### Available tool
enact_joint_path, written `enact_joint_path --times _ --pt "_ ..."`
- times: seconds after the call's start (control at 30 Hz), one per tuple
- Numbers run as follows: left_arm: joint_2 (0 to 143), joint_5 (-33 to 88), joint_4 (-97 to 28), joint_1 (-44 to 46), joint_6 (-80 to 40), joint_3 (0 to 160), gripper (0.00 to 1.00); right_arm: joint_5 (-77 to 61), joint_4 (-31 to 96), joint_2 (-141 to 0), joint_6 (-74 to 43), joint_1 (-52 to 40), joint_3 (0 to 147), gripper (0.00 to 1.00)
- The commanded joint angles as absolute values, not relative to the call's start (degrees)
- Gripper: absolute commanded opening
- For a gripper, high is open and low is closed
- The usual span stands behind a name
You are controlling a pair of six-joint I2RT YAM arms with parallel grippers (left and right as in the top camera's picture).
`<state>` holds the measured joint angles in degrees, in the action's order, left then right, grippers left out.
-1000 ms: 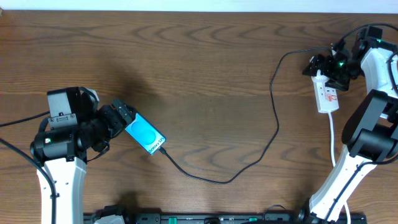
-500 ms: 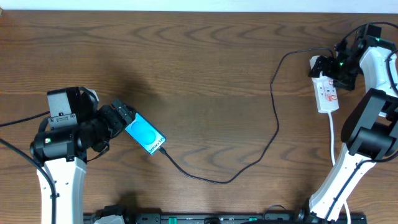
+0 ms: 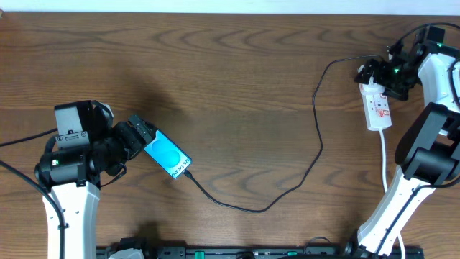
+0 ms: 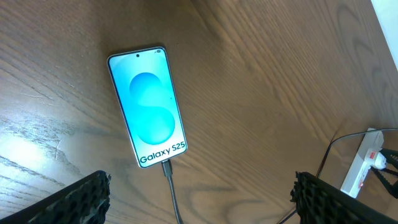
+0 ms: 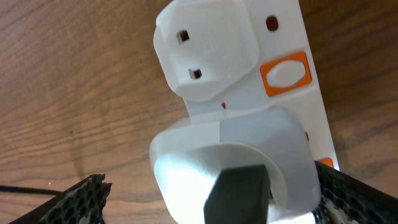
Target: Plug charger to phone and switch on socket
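Left arm (image 3: 65, 205) and right arm (image 3: 402, 196) had white links, black joints, black cables (image 3: 20, 139); left gripper (image 4: 200, 202) wore black textured pads (image 4: 74, 200).

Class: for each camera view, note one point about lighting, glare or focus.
Overhead: even light, with a faint shadow on the table near the phone. Left wrist: phone crisp, pale glare on the table at lower left. Right wrist: the socket fills the frame; the near white plug is washed out and soft.

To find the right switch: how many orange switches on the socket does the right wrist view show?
2. One switch, whole, lies beside the upper white plug; of the other only an edge shows at the right, by the lower plug. More may be hidden.
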<state>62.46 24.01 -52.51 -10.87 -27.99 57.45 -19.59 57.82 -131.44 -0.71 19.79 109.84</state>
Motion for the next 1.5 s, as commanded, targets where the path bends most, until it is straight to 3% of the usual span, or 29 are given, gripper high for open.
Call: enact_joint_path --times 0.0,0.5,1.23,1.47 --pt "62.48 23.42 -52.88 -10.92 -26.63 57.32 0.94 -23.14 58.81 -132.33 -1.30 19.35 110.56 0.99" --pt "62.48 23.27 -54.43 -10.92 -25.15 57.32 0.94 -22.72 57.67 -132.33 -4.29 13.89 109.97 0.99" --pt "62.48 23.29 -54.87 -10.92 -25.12 57.32 0.94 -28.88 56.47 -132.35 -7.29 12.84 105.56 0.97" --pt "62.48 23.29 -54.89 -10.92 -25.12 57.32 0.94 -23.66 56.38 -132.33 -7.94 12.40 105.67 0.97"
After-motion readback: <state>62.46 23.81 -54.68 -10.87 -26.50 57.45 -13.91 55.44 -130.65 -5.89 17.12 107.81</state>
